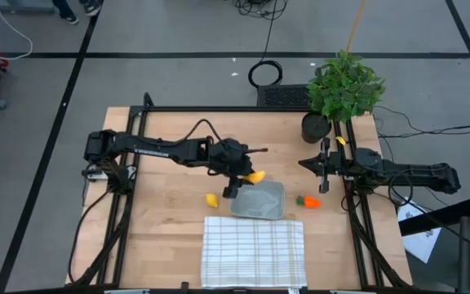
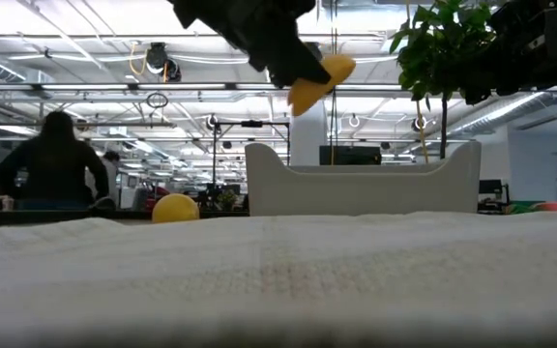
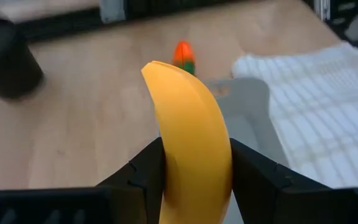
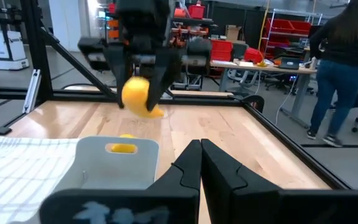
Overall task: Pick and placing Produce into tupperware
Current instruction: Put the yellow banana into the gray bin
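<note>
This is a large open robotics lab or workshop. The wooden counter (image 1: 170,216) is bolted into a black metal frame (image 1: 125,204) on a grey floor marked with dark tape lines, with cables (image 1: 266,72) trailing across it. Beyond the counter, the low view shows an exposed ceiling with pipes and strip lights (image 2: 85,92). The right wrist view shows red storage racks (image 4: 288,37), cluttered workbenches (image 4: 272,65) and a standing person (image 4: 340,68).
</note>
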Robot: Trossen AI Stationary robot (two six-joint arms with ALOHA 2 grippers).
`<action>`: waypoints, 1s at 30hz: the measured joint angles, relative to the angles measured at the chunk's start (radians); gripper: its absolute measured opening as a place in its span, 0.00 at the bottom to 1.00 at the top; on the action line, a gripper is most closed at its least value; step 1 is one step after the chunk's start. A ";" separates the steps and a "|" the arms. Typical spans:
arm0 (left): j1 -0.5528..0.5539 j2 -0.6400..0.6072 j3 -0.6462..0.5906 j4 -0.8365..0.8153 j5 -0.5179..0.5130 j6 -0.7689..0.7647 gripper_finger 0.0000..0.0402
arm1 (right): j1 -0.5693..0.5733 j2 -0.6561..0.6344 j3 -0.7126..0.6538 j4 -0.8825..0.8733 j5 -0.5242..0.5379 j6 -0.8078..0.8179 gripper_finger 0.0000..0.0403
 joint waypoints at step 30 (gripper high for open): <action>-0.150 0.240 0.215 -0.201 -0.135 -0.060 0.35 | 0.000 0.026 0.000 0.041 0.000 0.030 0.00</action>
